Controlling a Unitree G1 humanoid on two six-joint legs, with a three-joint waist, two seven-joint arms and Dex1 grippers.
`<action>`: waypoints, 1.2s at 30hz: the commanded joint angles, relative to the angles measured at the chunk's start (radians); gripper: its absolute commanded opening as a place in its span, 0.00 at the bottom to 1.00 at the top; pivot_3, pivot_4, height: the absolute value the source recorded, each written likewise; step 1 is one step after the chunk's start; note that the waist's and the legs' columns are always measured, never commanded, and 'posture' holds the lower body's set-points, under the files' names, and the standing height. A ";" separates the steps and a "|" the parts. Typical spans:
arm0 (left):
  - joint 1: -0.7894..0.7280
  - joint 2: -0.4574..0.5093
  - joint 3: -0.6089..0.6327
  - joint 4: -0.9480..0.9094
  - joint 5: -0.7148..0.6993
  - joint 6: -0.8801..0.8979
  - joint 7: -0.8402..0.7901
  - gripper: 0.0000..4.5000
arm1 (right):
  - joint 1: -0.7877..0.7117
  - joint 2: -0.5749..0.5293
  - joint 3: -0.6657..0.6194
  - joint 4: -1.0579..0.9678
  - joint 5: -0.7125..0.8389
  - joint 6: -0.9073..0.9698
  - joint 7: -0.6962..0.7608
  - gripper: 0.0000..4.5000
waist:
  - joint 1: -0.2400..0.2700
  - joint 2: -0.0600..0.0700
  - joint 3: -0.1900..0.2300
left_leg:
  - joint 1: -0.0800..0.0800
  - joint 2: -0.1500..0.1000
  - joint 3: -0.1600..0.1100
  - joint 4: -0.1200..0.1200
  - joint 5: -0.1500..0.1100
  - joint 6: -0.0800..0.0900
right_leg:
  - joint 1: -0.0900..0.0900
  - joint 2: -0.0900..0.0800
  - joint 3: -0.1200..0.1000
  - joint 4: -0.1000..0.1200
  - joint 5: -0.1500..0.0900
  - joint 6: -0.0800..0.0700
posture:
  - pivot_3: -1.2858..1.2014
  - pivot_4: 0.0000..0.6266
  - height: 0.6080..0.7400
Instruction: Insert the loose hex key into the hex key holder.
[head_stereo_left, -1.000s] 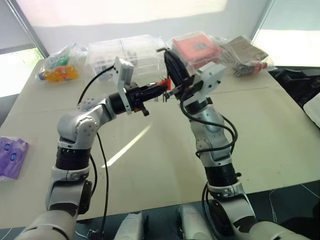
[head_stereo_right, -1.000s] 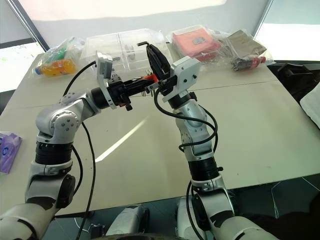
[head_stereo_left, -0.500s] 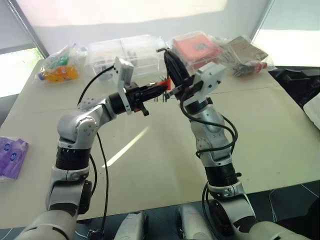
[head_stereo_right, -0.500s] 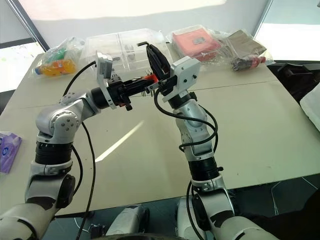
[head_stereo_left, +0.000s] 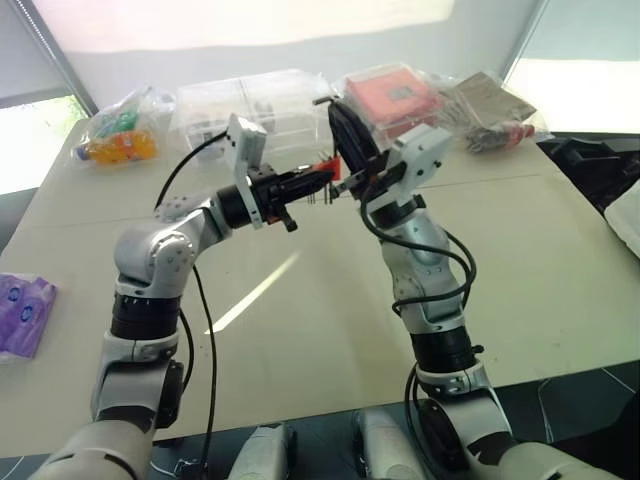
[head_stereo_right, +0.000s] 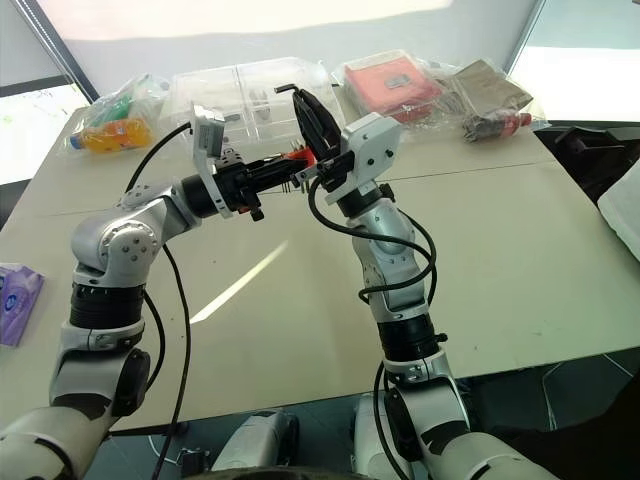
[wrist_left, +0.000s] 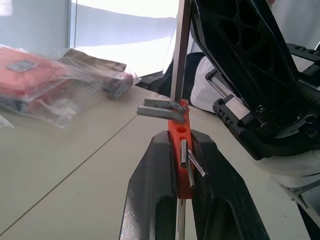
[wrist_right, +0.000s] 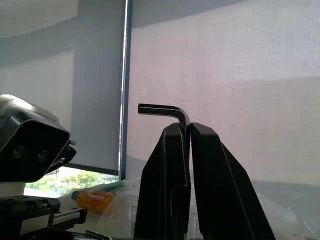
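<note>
Both arms are raised above the middle of the table (head_stereo_left: 300, 330), their claws meeting in the air.

The left claw (wrist_left: 182, 172) is clenched on the hex key holder (wrist_left: 181, 150), a small red-orange block pinched between the two black fingers (wrist_left: 152, 190). Several short dark keys protrude from the block.

The right claw (wrist_right: 188, 131) is clenched on the loose hex key (wrist_right: 167, 111). The short bent leg of the key projects sideways just past the fingertips. In the left wrist view, the long straight leg (wrist_left: 181, 55) runs upright behind the holder, touching or just beside it; whether it sits in a hole cannot be determined.

Along the far edge of the table lie a clear plastic box (head_stereo_left: 250, 105), a red box in a plastic bag (head_stereo_left: 392, 97) and a bagged dark item (head_stereo_left: 490, 115) near the far right corner. A bag holding an orange bottle (head_stereo_left: 118, 135) lies near the far left corner. A purple packet (head_stereo_left: 22, 312) lies at the left edge.
</note>
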 joint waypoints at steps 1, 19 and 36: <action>-0.038 0.011 0.044 -0.026 -0.012 -0.035 -0.007 0.00 | -0.012 -0.002 -0.002 -0.022 -0.001 -0.005 -0.002 0.01 | 0.000 0.000 0.000 | 0.000 0.000 0.000 0.000 0.000 0.000 | 0.000 0.000 0.000 0.000 0.000 0.000 | 0.52 0.24 1.00; -0.042 0.012 0.029 -0.009 0.031 -0.069 -0.028 0.00 | -0.006 -0.003 0.018 -0.040 0.000 0.001 0.018 0.01 | 0.000 0.000 0.000 | 0.000 0.000 0.000 0.000 0.000 0.000 | 0.000 0.000 0.000 0.000 0.000 0.000 | 0.52 0.24 1.00; -0.041 0.013 0.022 -0.010 0.044 -0.084 -0.038 0.00 | 0.003 -0.005 0.025 -0.048 0.011 0.047 0.028 0.01 | 0.000 0.000 0.000 | 0.000 0.000 0.000 0.000 0.000 0.000 | 0.000 0.000 0.000 0.000 0.000 0.000 | 0.52 0.24 1.00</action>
